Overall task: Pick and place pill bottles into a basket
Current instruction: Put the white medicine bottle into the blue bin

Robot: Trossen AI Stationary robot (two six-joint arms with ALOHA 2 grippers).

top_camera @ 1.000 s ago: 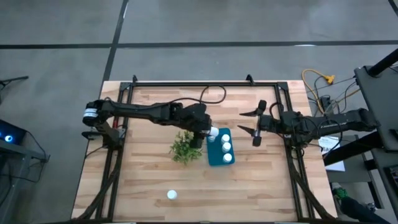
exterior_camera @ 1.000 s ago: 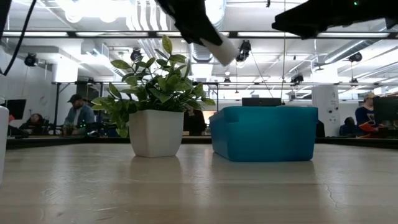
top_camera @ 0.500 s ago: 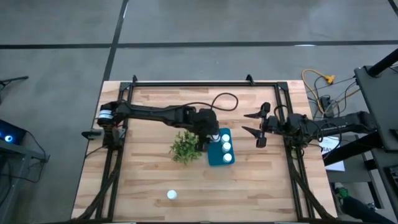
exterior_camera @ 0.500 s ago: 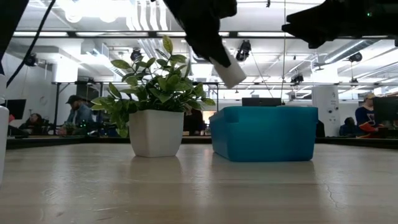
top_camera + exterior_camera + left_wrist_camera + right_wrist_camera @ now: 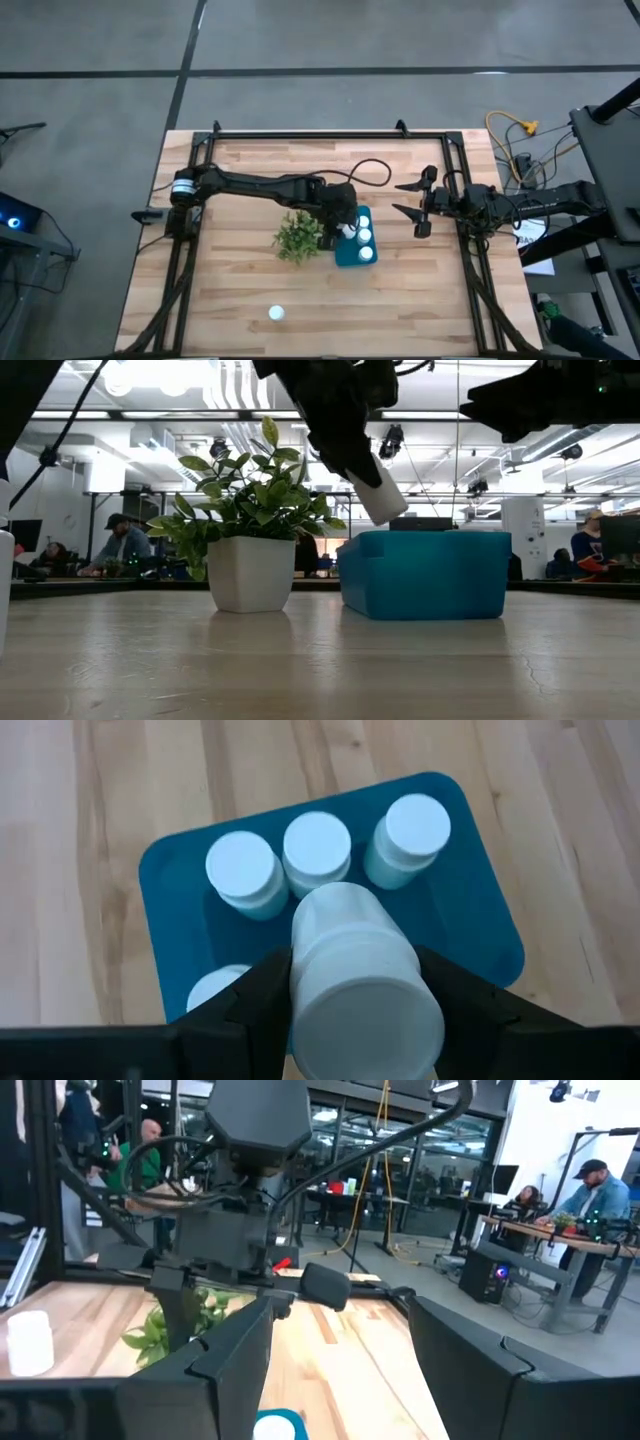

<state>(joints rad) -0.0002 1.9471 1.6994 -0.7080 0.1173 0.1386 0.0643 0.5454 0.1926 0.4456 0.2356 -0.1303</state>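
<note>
My left gripper (image 5: 345, 222) is shut on a white pill bottle (image 5: 360, 975) just above the teal basket (image 5: 353, 258); the low view shows the bottle (image 5: 378, 496) above the basket's rim (image 5: 425, 538). Several white bottles (image 5: 317, 845) stand upright inside the basket (image 5: 480, 920). One more bottle (image 5: 276, 313) stands on the table near its front edge. My right gripper (image 5: 398, 197) is open and empty, in the air to the right of the basket. My left gripper pinches the bottle's round side (image 5: 300, 970) between its two fingers (image 5: 250, 1010), one on each side. The fingers slant down from above and from the table's left. The bottle is tilted and lifted clear, its lower end (image 5: 388, 512) sticking out below the fingers over the basket.
A bushy green plant (image 5: 297, 236) in a white pot (image 5: 250, 572) stands close to the basket's left side, right under my left arm. A black metal frame (image 5: 330, 135) runs along the table's far and side edges. People sit in the room beyond the table.
My left gripper has gone down and toward the table's right edge, carrying the tilted bottle from beside the plant's top to just above the basket. My right gripper has drawn back slightly toward the table's right edge and stayed open.
</note>
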